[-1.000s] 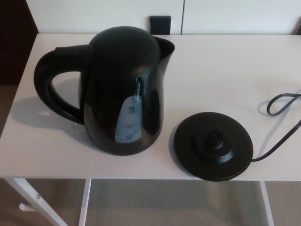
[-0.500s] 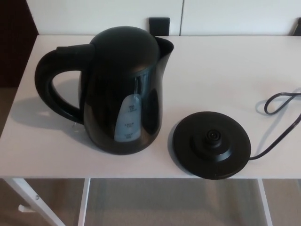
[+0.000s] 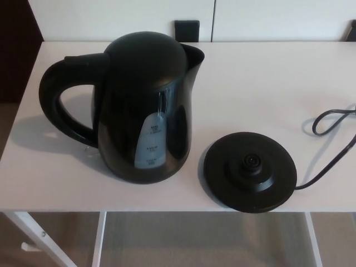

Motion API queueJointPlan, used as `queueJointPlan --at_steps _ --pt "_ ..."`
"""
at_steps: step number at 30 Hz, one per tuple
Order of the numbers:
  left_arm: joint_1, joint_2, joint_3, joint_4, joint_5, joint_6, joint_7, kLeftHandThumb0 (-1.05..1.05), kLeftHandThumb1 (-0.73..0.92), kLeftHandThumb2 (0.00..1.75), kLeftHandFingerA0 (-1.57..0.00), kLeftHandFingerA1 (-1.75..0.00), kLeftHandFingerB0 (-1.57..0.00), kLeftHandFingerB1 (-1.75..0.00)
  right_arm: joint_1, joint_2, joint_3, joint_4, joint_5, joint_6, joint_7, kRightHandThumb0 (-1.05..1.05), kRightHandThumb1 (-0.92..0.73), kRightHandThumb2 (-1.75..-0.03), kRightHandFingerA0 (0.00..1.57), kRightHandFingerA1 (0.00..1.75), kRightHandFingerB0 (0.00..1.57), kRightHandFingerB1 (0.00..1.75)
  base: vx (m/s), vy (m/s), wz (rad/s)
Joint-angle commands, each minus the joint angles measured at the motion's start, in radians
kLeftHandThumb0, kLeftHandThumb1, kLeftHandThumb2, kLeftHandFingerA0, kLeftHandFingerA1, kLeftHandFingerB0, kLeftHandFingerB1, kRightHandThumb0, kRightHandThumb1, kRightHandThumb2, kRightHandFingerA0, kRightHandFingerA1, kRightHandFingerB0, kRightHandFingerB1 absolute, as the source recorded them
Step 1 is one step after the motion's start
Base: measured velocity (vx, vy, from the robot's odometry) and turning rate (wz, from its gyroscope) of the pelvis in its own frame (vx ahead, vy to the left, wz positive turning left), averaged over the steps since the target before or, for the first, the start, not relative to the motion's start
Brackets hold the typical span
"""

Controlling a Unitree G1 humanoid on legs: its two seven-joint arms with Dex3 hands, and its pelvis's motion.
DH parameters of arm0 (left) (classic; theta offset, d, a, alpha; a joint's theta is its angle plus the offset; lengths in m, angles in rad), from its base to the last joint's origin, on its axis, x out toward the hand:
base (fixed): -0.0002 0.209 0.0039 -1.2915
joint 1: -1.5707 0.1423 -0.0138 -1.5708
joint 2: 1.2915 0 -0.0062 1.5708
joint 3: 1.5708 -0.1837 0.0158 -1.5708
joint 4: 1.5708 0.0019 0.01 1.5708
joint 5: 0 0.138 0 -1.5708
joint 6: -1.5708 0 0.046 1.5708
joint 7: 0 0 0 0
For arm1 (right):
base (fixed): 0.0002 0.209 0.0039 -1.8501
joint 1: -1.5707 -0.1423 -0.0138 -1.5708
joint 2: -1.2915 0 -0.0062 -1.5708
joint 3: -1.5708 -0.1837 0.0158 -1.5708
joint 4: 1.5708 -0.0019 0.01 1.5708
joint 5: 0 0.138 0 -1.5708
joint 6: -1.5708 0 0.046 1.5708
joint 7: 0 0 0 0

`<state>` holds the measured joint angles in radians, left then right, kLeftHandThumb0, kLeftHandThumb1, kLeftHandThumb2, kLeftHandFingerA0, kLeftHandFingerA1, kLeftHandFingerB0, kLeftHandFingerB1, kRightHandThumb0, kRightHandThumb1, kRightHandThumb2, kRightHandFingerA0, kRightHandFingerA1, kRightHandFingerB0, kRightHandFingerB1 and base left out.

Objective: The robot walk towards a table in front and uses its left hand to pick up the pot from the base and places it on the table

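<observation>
The pot [image 3: 142, 111] is standing upright on the table [image 3: 267, 83], just beside the base [image 3: 250, 171] (which is sitting bare), so placing is looking finished. Neither hand is showing; their state cannot be told.

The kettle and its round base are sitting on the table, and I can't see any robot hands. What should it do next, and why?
Probably just stop here and call the job done. The pot already stands upright on the table, beside the base rather than on it, so nothing seems left to lift or set down.
</observation>
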<state>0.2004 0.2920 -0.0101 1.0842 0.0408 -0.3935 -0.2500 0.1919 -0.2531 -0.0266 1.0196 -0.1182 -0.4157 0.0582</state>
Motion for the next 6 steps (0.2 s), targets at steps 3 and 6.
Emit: queueJointPlan --at_steps 3,6 --pt "0.025 0.052 0.006 -0.014 0.036 -0.142 0.068 -0.79 0.51 0.89 0.00 -0.13 0.00 -0.08 -0.023 -0.006 -0.028 -0.006 0.020 -0.037 -0.020 -0.58 -0.75 -0.63 0.23 0.32 0.19 0.28 0.00 0.000 0.00" --pt "0.037 0.068 0.022 -0.040 0.026 -0.149 0.067 -0.79 0.51 0.90 0.00 -0.13 0.00 -0.08 -0.024 0.054 -0.100 -0.011 0.084 -0.114 -0.096 -0.48 -0.67 -0.61 0.18 0.32 0.13 0.28 0.00 0.000 0.00"
